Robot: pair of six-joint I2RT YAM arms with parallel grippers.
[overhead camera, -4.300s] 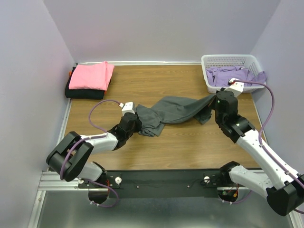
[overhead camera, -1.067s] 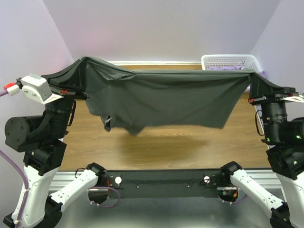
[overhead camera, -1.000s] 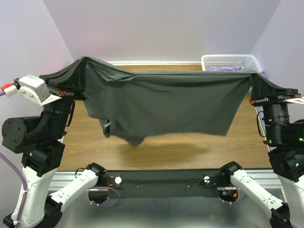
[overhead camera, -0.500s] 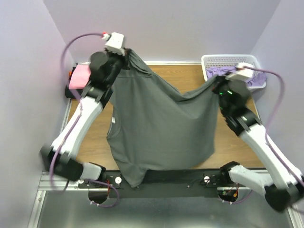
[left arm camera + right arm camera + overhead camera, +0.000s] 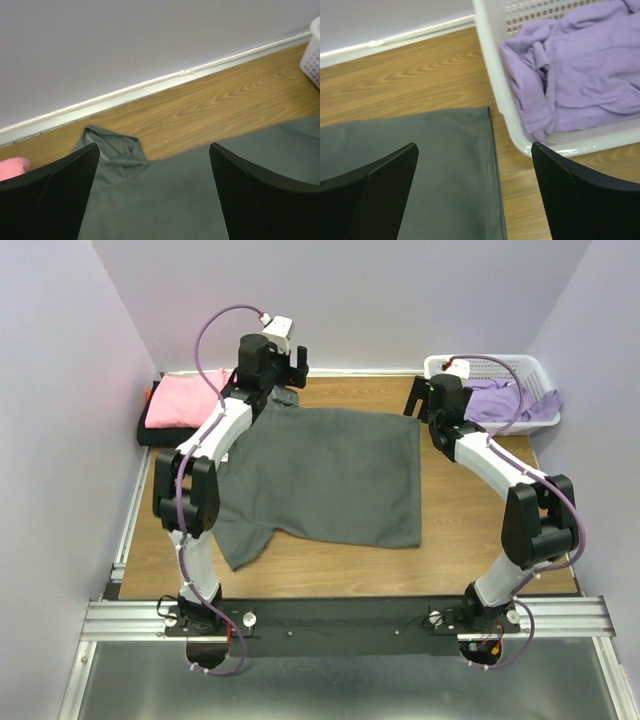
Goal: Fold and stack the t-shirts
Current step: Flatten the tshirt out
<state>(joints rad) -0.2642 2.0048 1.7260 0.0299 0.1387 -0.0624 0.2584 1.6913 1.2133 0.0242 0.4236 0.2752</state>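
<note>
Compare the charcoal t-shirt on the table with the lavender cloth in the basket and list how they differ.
Colour: the charcoal t-shirt is dark grey, while the lavender cloth is pale purple.
Pose: the charcoal t-shirt lies spread out flat, while the lavender cloth is crumpled in a heap.
Place: the charcoal t-shirt rests on the wooden table, while the lavender cloth sits in the white basket.
Both are soft, plain fabric.

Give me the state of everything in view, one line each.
grey t-shirt: spread flat on the table, far left corner bunched.
pink t-shirt: folded, top of the stack.
black t-shirt: folded, bottom of the stack.
lavender t-shirts: crumpled in the basket.
basket: upright, far right corner.
left gripper: open, empty.
right gripper: open, empty.
</note>
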